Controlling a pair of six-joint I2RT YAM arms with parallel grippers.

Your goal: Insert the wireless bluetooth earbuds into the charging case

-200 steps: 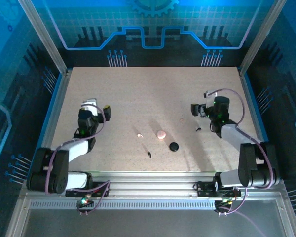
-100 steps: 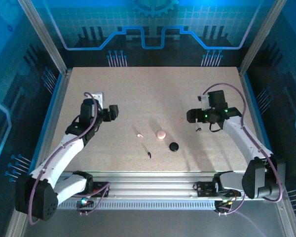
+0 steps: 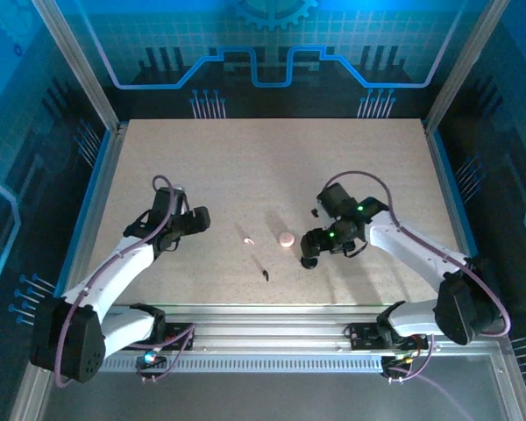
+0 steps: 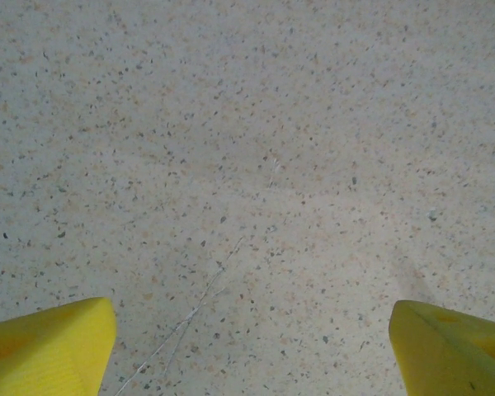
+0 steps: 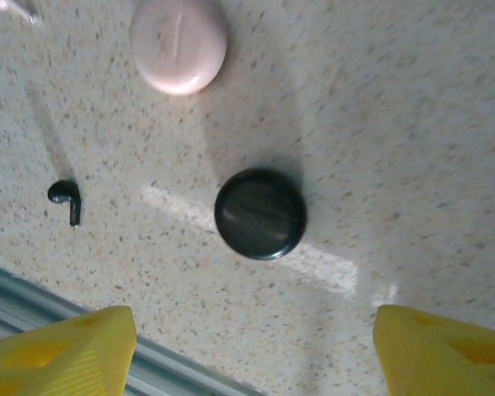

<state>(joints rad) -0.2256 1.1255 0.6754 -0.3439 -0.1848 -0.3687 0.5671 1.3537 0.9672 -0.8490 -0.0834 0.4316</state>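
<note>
Your right claw (image 5: 256, 351) spread wide over the black disc (image 5: 260, 214) (gripping nothing), black earbud (image 5: 66, 200) near, left claw (image 4: 252, 346) spread, seemingly empty.

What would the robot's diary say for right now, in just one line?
left gripper: open, over table | right gripper: open, above black disc | black earbud: on table, ungrasped | pale earbud: on table, ungrasped

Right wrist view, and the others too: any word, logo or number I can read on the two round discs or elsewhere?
No readable text anywhere.
Pink round disc: one faint line on top, no letters.
Black round disc: faint marks on top, too blurred to read.
Back wall: gear and circuit graphics, no words.
</note>
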